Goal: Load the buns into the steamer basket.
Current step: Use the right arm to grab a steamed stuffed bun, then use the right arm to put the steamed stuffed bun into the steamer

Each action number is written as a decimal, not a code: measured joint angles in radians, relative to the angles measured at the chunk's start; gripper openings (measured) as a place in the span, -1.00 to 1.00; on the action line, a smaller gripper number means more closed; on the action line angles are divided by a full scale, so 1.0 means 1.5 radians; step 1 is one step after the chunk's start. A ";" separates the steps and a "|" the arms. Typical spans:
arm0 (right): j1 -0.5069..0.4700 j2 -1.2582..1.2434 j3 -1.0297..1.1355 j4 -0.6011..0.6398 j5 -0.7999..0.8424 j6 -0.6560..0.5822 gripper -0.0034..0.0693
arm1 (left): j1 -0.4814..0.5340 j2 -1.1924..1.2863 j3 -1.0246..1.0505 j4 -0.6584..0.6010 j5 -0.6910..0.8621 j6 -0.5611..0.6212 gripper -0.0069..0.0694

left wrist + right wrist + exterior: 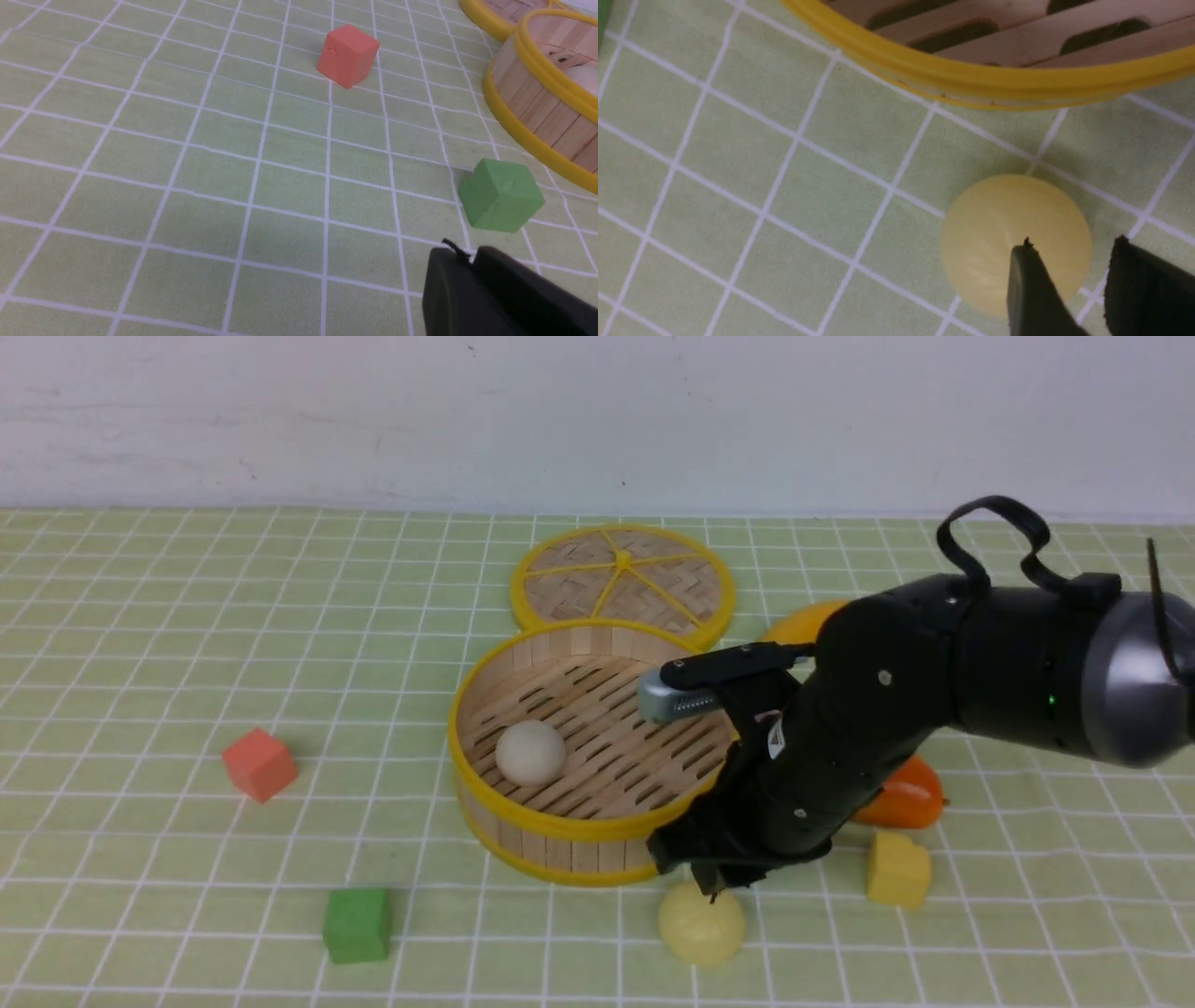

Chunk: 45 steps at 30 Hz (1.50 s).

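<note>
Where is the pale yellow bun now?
In the front view, the pale yellow bun lies on the cloth beside the steamer basket, nearer the robot, under the right gripper.

Robotics lab bench: robot arm [934, 691], gridded cloth [140, 663]

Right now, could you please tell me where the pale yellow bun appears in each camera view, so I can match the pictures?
Front view: the pale yellow bun sits low, right of centre, on the cloth just outside the steamer basket, on its near side.
Left wrist view: not in it; only the steamer basket's wall shows at the picture's edge.
Right wrist view: the bun fills the picture's lower right, near the basket's yellow rim.
Shared landmark: the steamer basket.
</note>
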 joint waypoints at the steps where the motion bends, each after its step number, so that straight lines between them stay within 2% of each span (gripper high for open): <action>1: 0.001 0.001 0.000 0.001 0.000 0.003 -0.24 | 0.000 0.000 0.000 0.000 0.000 0.000 -0.67; 18: 0.004 0.062 -0.001 0.004 -0.019 -0.008 -0.24 | 0.000 0.000 0.000 0.000 0.000 0.000 -0.62; 20: 0.004 0.067 -0.002 0.004 -0.021 -0.008 -0.27 | 0.000 0.000 0.000 0.000 0.000 0.000 -0.62; 24: 0.004 0.069 -0.004 0.005 -0.022 -0.011 -0.54 | 0.000 0.000 0.000 0.000 0.000 0.000 -0.62; 25: 0.004 0.069 -0.004 0.005 -0.022 -0.011 -0.54 | 0.000 0.000 0.000 0.000 0.000 0.000 -0.62; 26: 0.004 0.069 -0.005 0.005 -0.019 -0.011 -0.71 | 0.000 0.000 0.000 0.000 0.000 0.000 -0.62; 29: 0.004 0.067 -0.006 0.005 -0.005 -0.011 -0.90 | 0.000 0.000 0.000 0.000 0.000 0.000 -0.61; 36: 0.004 0.004 -0.022 0.007 0.054 -0.013 -0.91 | 0.000 0.000 0.000 0.000 0.000 0.000 -0.58; 41: 0.004 -0.032 -0.110 -0.011 0.080 -0.018 -0.91 | 0.000 0.000 0.000 0.000 0.000 0.000 -0.58; 45: 0.004 -0.023 -0.178 -0.051 0.059 -0.025 -0.91 | 0.000 0.000 0.000 0.000 0.000 0.000 -0.57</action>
